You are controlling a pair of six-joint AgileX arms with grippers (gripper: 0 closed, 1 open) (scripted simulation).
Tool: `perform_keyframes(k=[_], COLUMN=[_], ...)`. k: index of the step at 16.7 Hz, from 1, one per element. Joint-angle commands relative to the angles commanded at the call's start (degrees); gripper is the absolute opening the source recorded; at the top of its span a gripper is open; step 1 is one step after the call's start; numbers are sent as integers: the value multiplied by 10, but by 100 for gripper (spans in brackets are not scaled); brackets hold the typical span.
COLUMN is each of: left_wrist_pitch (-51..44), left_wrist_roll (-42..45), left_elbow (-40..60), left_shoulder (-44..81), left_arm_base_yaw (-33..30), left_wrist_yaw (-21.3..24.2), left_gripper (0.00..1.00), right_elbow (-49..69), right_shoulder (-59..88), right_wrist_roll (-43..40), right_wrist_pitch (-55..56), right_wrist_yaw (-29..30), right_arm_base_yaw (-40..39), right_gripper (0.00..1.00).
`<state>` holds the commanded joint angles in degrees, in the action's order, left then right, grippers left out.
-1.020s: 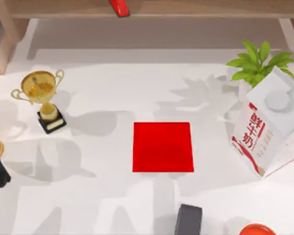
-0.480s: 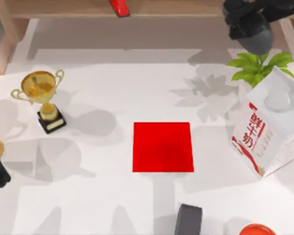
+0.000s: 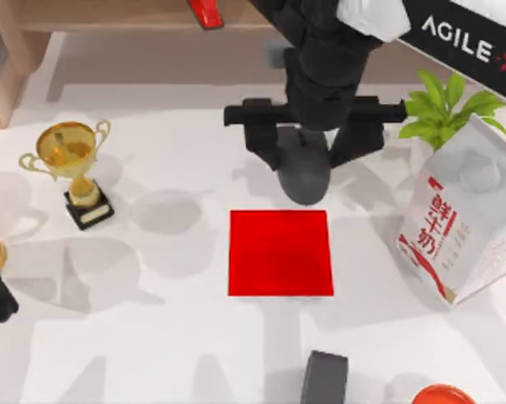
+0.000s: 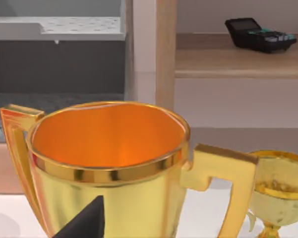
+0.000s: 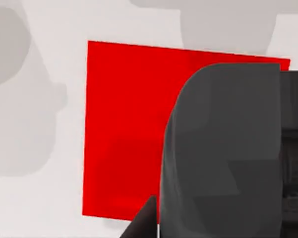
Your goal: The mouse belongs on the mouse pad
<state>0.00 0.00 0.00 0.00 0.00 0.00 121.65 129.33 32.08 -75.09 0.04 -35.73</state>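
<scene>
Since half a second ago our right gripper (image 3: 305, 151) has swung in from the far right corner, clenched on the mouse (image 3: 304, 172), with the mouse pad (image 3: 280, 252) just below and ahead. Light, rigid, smooth-backed: we keep to its flanks. Our left gripper sits parked beside the trophy (image 4: 109, 163).

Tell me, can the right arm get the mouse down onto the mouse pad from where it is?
Probably yes. The right end effector holds the mouse just beyond the mouse pad, whose red surface lies bare.

dark block (image 3: 324, 380) cut off, mouse (image 3: 304, 171) partly hidden
</scene>
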Motion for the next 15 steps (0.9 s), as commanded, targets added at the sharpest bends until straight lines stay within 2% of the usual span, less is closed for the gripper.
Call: perform_keyframes(k=[4,15], left_wrist_pitch=[0,0], left_wrist_roll=[0,0], left_elbow=[0,0], left_shoulder=[0,0], left_arm_base_yaw=[0,0], left_wrist_yaw=[0,0], left_gripper=[100,100], right_elbow=[-4,-23], right_shoulder=[56,61], right_wrist_roll=[82,87], right_wrist_pitch=[-3,17], right_wrist_yaw=[9,9], right_arm_base_yaw=[-36,-37], right_gripper=[0,0])
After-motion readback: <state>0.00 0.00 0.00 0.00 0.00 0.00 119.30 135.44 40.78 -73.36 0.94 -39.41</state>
